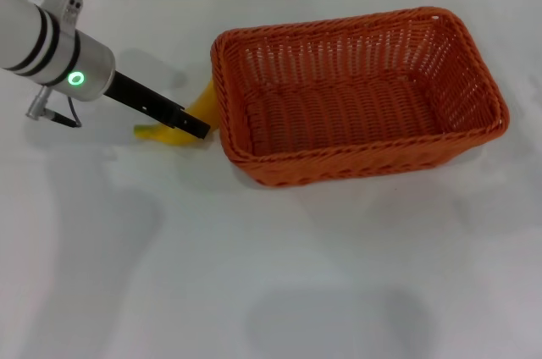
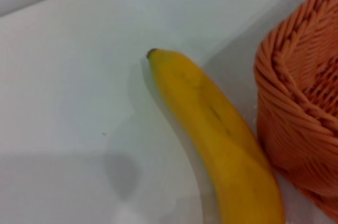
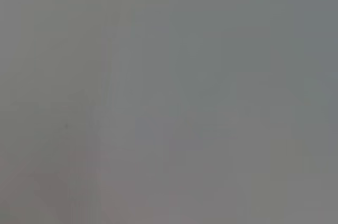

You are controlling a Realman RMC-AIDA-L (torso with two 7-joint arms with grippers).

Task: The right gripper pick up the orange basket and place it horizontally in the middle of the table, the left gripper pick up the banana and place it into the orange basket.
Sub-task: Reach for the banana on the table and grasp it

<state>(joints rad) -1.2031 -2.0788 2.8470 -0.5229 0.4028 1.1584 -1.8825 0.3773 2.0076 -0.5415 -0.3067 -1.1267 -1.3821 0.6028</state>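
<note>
The orange basket point(image 1: 364, 158) stands lengthwise across the middle of the white table point(image 1: 254, 283), with nothing in it. The yellow banana point(image 1: 203, 102) lies on the table right against the basket's left end. My left gripper point(image 1: 193, 126), a black claw on a silver arm with a green ring light, reaches down onto the banana and hides its middle. In the left wrist view the banana point(image 2: 222, 139) runs close by the basket's woven wall point(image 2: 301, 113), with its dark tip pointing away. The right gripper is out of view, and the right wrist view shows only plain grey.
White tabletop lies in front of the basket and to the left of the banana. The table's far edge runs just behind the basket.
</note>
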